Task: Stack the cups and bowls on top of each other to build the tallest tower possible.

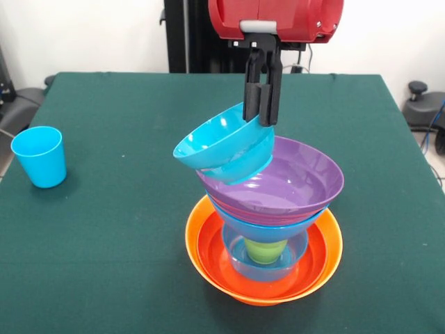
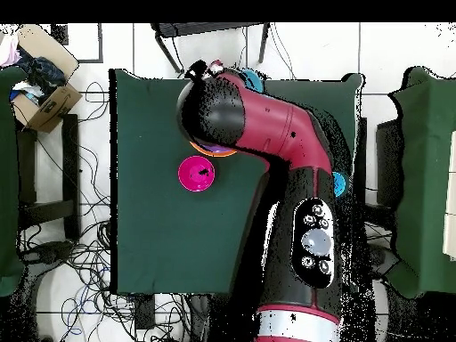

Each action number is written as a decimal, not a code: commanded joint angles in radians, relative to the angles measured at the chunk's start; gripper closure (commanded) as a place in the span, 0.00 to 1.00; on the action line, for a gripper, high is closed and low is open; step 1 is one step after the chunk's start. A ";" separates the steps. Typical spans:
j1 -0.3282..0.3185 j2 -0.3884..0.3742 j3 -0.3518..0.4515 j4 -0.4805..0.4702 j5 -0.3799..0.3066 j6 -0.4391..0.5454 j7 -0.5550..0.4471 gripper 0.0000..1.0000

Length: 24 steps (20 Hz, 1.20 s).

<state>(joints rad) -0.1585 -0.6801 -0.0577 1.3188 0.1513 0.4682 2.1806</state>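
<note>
A dark green cloth (image 2: 160,223) covers the table, a cardboard box (image 2: 40,89) of odds and ends sits off at its ten o'clock on the floor, and tangled cables (image 2: 80,267) sprawl from eight round to six o'clock.

In the overhead view the tower of nested glossy plastic bowls (image 2: 216,150) is almost wholly covered by the red and black arm (image 2: 267,125); in the front view the lime green tapered cup (image 1: 265,250) is partly hidden under the bowls
</note>
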 commanded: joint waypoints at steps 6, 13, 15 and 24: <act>0.011 0.074 0.067 0.127 0.018 -0.062 0.149 1.00; 0.013 0.077 0.076 0.157 0.037 -0.086 0.164 1.00; 0.014 0.080 0.077 0.164 0.046 -0.090 0.168 1.00; 0.024 0.090 0.067 0.173 0.069 -0.102 0.162 1.00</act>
<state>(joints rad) -0.1585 -0.6522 -0.0576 1.3906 0.1998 0.3881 2.1806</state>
